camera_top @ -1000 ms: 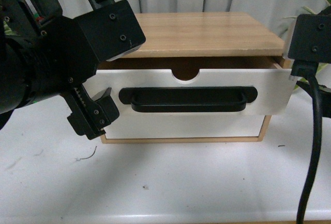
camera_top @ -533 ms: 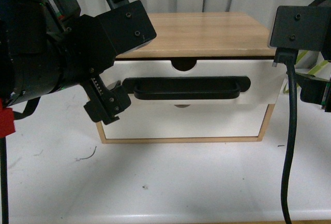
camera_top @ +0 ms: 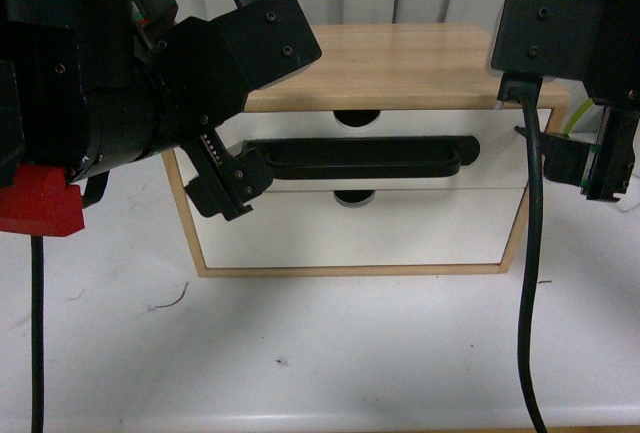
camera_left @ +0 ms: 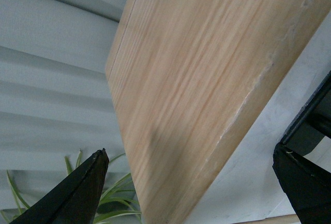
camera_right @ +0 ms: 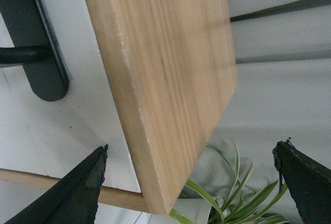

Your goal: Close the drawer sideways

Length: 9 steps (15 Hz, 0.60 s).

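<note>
Left gripper (camera_top: 228,183), jaws apart, at drawer's (camera_top: 495,158) left end by the handle (camera_top: 360,158); drawer sits in cabinet's (camera_top: 400,63) top slot, nearly flush, long axis left-right; right gripper (camera_top: 590,165), jaws apart, just off cabinet's right edge. Left arm judged nearer.

The left tool (camera_top: 228,185) is hanging at nine o'clock, the right tool (camera_top: 590,165) at three, both jaws standing wide apart.
</note>
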Tool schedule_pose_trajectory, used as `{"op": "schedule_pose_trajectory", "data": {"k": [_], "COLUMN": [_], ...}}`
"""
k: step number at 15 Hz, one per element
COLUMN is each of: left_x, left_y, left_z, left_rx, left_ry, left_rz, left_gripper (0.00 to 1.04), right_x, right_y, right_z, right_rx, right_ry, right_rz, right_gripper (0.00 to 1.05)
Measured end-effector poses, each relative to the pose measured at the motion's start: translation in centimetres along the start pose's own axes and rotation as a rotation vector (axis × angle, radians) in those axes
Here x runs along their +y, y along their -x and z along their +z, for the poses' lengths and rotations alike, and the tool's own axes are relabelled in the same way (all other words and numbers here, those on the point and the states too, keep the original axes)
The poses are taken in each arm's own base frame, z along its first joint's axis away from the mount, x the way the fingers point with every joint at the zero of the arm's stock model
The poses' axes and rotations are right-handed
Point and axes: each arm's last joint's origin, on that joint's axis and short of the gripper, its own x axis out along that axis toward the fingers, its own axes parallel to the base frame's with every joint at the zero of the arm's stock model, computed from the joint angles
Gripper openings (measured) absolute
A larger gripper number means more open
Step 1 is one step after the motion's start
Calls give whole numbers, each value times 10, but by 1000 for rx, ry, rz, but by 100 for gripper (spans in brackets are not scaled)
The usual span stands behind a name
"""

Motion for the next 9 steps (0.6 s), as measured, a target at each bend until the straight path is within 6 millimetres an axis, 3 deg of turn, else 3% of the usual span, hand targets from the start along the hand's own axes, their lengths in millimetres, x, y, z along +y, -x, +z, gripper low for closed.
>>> {"op": "schedule_pose_trajectory", "data": {"k": [2, 6, 9], "left_x": [6, 16, 44], "left_y": [17, 38, 86], "left_z": [1, 2, -3], "left_rx": [-24, -62, -146], "left_ry": [62, 143, 432], "left_rz": [-21, -18, 20], "left_gripper": [98, 98, 98], "right_x": [-2, -3, -9], "right_y": [18, 35, 79], "right_z": [3, 4, -3], "right_rx": [-34, -59, -127], "right_ry": [-58, -135, -468], "right_rz": [-26, -39, -89], "right_gripper": [98, 98, 98]}}
